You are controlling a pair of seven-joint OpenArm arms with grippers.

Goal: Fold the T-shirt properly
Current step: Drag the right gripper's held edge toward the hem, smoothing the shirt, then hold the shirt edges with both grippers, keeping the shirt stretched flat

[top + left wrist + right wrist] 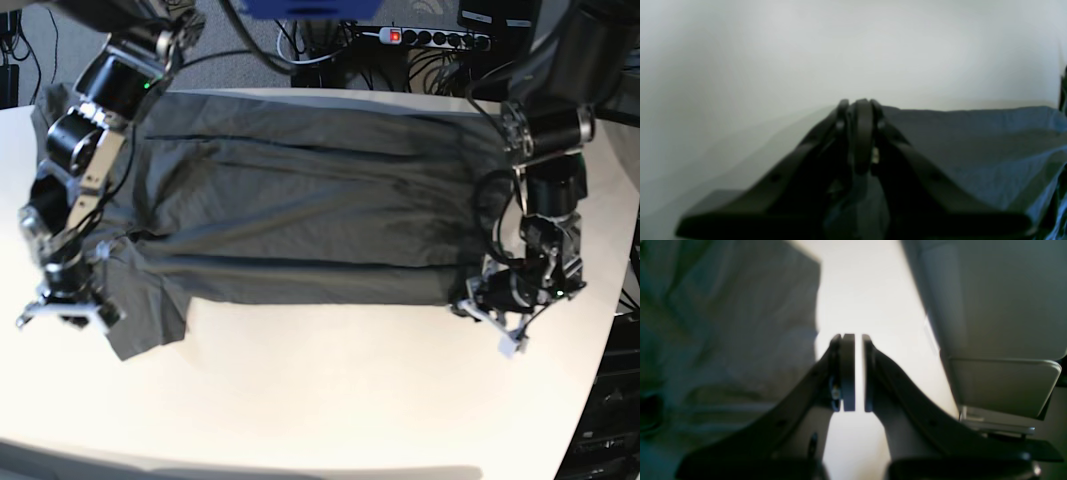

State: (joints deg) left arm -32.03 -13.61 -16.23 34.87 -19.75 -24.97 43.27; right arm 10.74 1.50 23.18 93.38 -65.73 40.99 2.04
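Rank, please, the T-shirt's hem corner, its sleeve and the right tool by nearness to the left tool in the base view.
1. Hem corner: in the left tool's grip.
2. Sleeve: opposite end.
3. Right tool: just past the sleeve.

Bare white table (330, 380) in front of the T-shirt (300, 200); arms flanking both ends.

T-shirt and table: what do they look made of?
T-shirt: soft, thin, matte dark grey cloth, likely cotton knit; it lies in creases and rolled folds. Table: hard, smooth white top with a faint sheen, possibly laminate; can't confirm.
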